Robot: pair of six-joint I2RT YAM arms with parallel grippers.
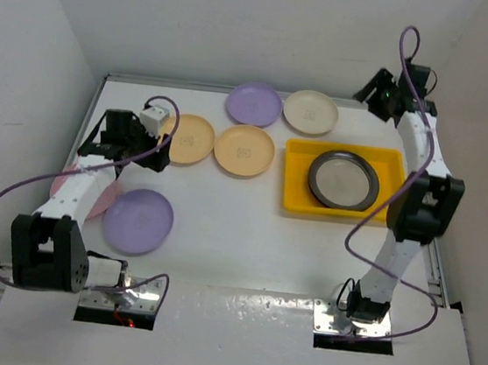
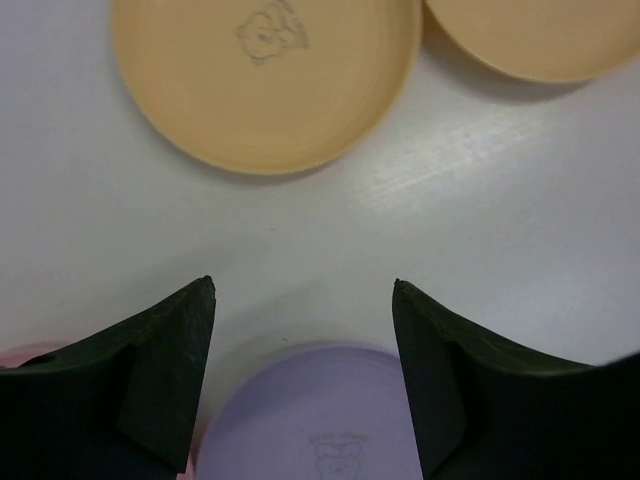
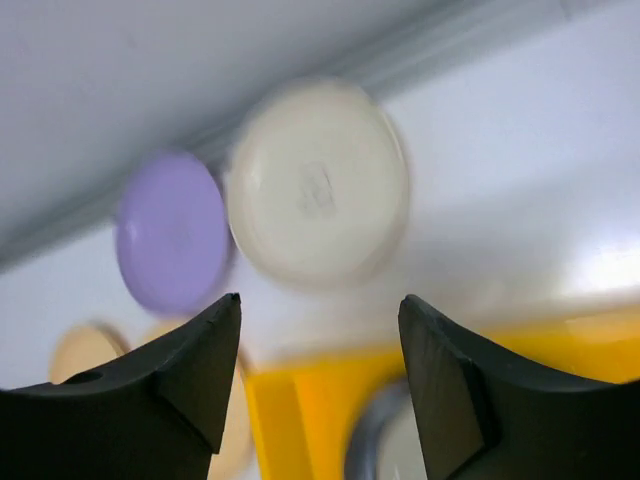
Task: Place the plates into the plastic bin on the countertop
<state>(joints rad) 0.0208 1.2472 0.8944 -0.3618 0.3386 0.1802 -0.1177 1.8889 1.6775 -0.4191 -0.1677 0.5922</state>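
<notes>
At least one dark-rimmed plate (image 1: 342, 180) lies in the bin (image 1: 297, 178) while six more wait on the countertop (image 1: 248, 227), two lilac (image 1: 254, 104), two orange (image 1: 244, 150), one cream (image 1: 311, 113), one pink (image 1: 105, 200), as the left gripper (image 2: 303, 290) and right gripper (image 3: 320, 300) both hang wide apart, holding nothing.

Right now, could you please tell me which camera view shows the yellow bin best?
The top external view: it shows the whole yellow bin with a dark-rimmed plate inside. The right wrist view shows only a blurred part of it; the left wrist view shows none.
</notes>
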